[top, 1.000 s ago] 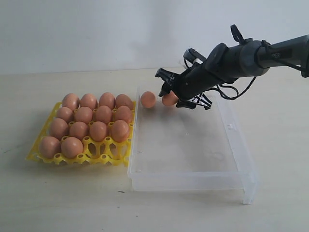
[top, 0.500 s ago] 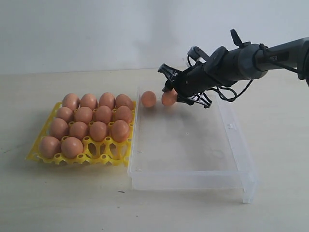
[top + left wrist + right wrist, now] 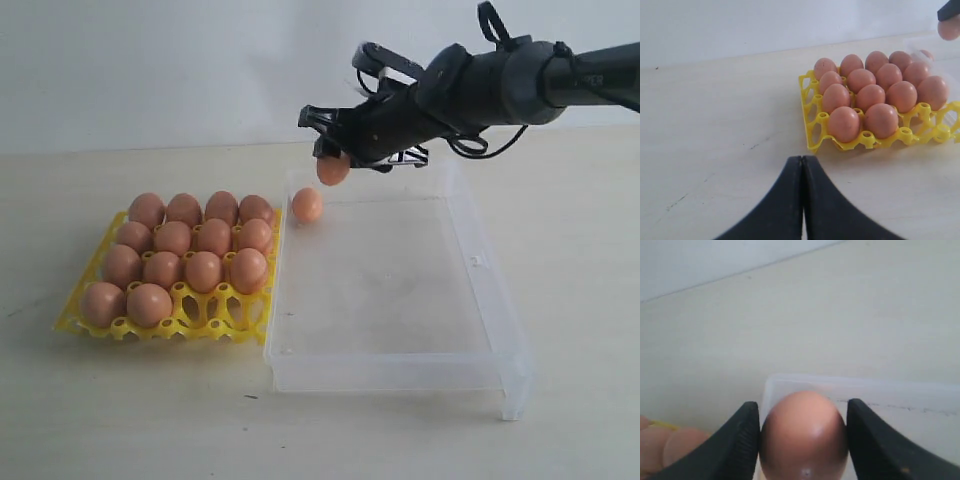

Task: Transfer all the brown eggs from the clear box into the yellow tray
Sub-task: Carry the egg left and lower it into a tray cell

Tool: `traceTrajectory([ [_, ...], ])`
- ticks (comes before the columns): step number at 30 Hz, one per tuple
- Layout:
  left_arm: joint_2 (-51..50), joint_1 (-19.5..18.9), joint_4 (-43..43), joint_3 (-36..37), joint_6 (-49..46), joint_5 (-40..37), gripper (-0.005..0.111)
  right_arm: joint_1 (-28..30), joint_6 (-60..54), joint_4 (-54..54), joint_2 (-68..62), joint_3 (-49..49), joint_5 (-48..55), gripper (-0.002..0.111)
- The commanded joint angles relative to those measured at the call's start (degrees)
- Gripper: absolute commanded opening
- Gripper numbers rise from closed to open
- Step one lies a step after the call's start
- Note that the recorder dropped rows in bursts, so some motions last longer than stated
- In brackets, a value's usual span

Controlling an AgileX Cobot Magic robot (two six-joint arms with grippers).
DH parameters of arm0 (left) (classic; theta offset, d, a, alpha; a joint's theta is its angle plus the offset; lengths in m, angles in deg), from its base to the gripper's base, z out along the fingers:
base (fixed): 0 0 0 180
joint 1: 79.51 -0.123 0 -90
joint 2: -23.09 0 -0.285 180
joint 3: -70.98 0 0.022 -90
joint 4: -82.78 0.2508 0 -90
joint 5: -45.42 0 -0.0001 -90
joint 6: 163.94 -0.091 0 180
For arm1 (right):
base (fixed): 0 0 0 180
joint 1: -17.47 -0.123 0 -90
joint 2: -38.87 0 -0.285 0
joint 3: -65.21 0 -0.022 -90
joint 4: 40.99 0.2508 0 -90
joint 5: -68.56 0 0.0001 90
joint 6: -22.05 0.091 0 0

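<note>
The right gripper [image 3: 336,156] has just lifted a brown egg [image 3: 803,437] out of the box [image 3: 390,375] — jaws clamped on its sides, hanging above the corner beside the yellow tray [image 3: 215,318]. One last egg [image 3: 307,205] remains inside — two cells stand free. The left gripper [image 3: 802,170] sits closed, empty.

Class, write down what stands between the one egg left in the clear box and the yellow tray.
Only a wall of the clear box, seen in the exterior view: the egg lies just inside it, the yellow tray just outside.
</note>
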Motion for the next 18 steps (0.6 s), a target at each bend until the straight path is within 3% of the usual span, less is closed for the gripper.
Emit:
traceTrajectory([
  [1, 0.32, 0.25, 0.12, -0.23, 0.01, 0.45, 0.000, -5.70, -5.19, -11.07, 7.65, -3.90, -3.82, 0.000],
  [5, 0.32, 0.25, 0.12, -0.23, 0.01, 0.45, 0.000, -15.74, -8.03, -14.43, 13.42, -11.54, -9.44, 0.000],
  [10, 0.32, 0.25, 0.12, -0.23, 0.01, 0.45, 0.000, -23.42, -9.15, -14.20, 12.95, -16.15, -15.46, 0.000],
  [18, 0.32, 0.25, 0.12, -0.23, 0.01, 0.45, 0.000, -26.60, -9.05, -12.68, 9.04, -16.39, -16.38, 0.000],
])
